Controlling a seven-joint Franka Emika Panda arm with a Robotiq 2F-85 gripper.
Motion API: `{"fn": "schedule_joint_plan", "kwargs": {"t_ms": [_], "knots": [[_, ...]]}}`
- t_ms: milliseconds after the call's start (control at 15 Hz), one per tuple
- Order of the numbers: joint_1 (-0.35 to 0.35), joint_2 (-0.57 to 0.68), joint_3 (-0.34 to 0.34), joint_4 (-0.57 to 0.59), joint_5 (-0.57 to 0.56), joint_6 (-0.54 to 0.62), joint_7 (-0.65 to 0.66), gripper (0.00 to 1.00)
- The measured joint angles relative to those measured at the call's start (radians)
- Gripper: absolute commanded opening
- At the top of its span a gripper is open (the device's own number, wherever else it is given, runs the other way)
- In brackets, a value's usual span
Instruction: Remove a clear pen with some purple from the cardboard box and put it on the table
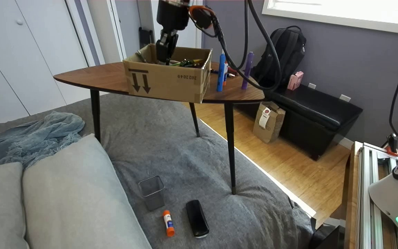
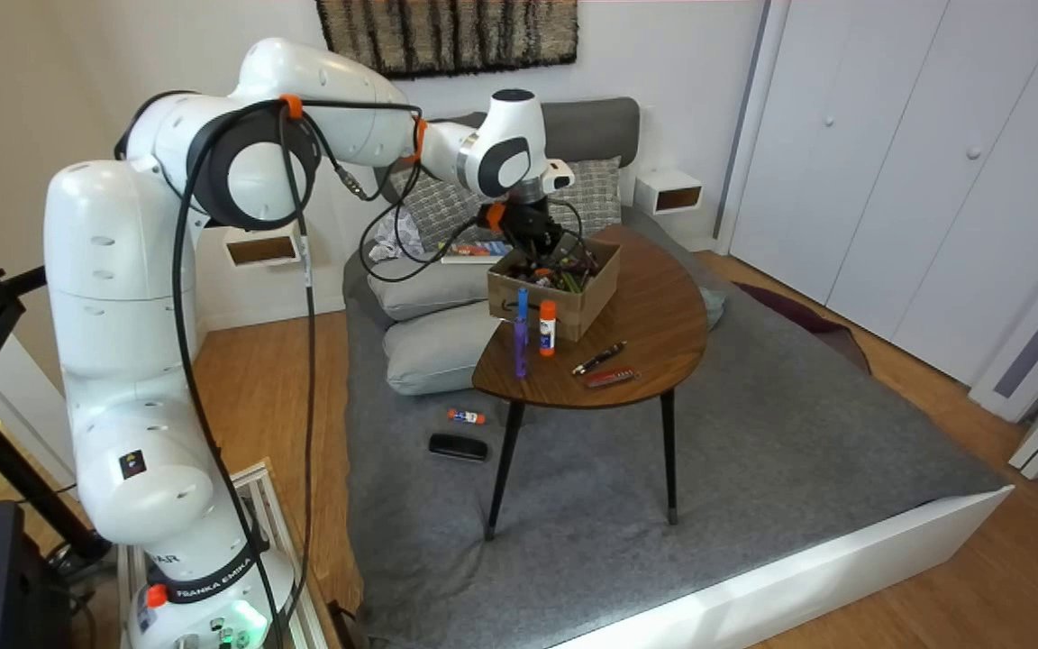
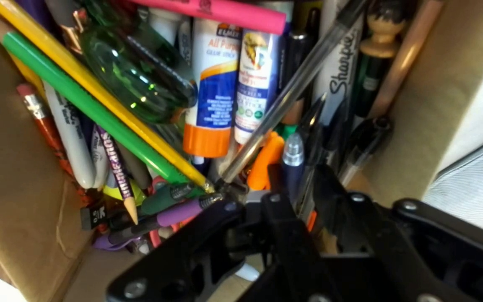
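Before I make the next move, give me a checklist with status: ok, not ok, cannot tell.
1. Reach: ok. In an exterior view the gripper is down inside the cardboard box.
2. Target identity: cannot tell. In the wrist view a pen with a purple section and a dark bluish pen could both fit.
3. Grip: cannot tell. The dark bluish pen shows between the fingers; contact isn't readable.
4. Free lift: not ok. A sharpened pencil crowds the first candidate, an orange item the second.
5. Placement: ok. The table shows bare wood; avoid the glue stick and black pen.
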Motion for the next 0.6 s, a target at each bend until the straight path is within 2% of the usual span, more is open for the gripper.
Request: {"fn": "schedule_joint_plan", "kwargs": {"t_ms": [67,200,600], "knots": [[0.0,0.001,0.0,0.001,0.0,0.0,0.0,0.0],[0.0,0.001,0.0,0.002,0.001,0.0,0.0,0.03],[-0.009,-0.044,0.0,0.003,0.031,-0.007,-0.002,0.03]]}}
